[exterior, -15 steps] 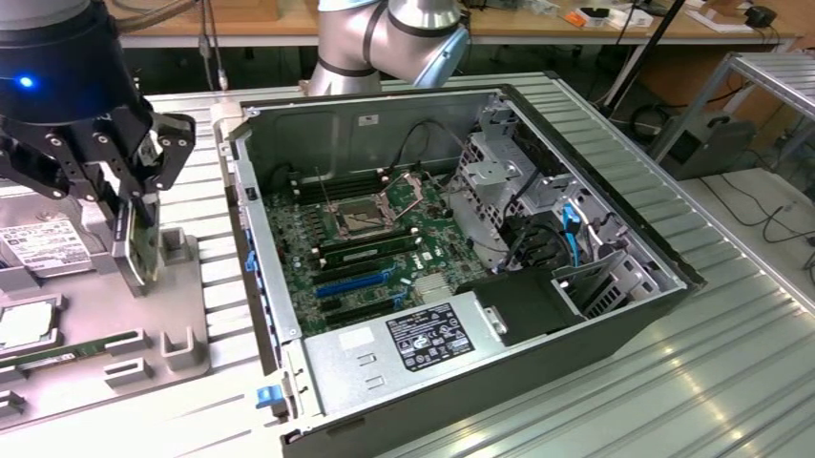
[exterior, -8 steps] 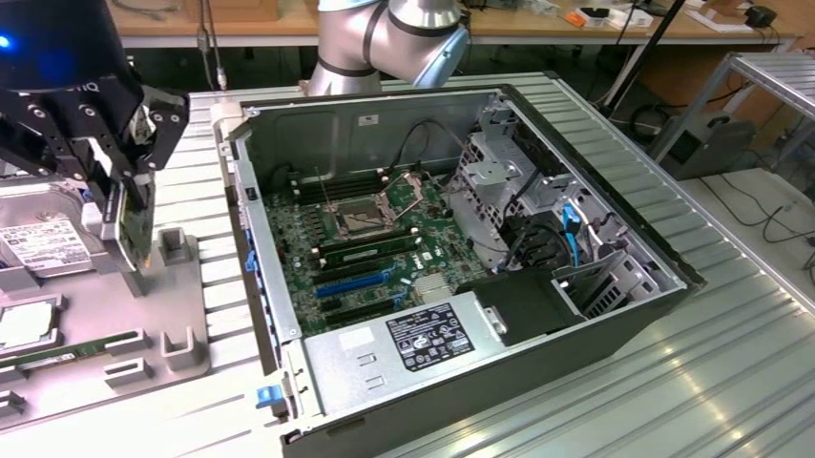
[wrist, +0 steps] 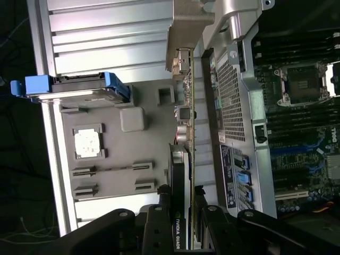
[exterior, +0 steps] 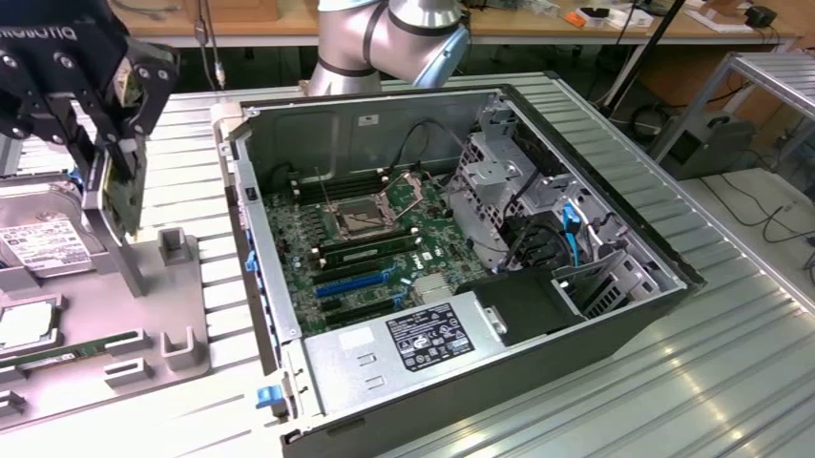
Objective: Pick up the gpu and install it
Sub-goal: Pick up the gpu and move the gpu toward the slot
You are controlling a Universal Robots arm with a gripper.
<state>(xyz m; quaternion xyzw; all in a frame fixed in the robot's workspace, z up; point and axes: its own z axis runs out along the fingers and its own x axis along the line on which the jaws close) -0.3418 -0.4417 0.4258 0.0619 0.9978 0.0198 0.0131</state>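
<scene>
Ribbed metal table (exterior: 713,363), open computer case (exterior: 574,367) lying on its side across the middle and the exterior view's right, flat grey parts tray (exterior: 166,296) just beside it at the exterior view's left, both resting directly on the ribs

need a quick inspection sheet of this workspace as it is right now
surface: ribbed metal table, grey parts tray on the exterior view's left
job's things: gpu held on edge over the tray; open computer case beside it, motherboard exposed
clutter: hard drive and memory stick in the tray
grippers: gripper shut on the gpu
cables: blue cables and black cables inside the case
surroundings: wooden bench behind, cords on the floor
</scene>
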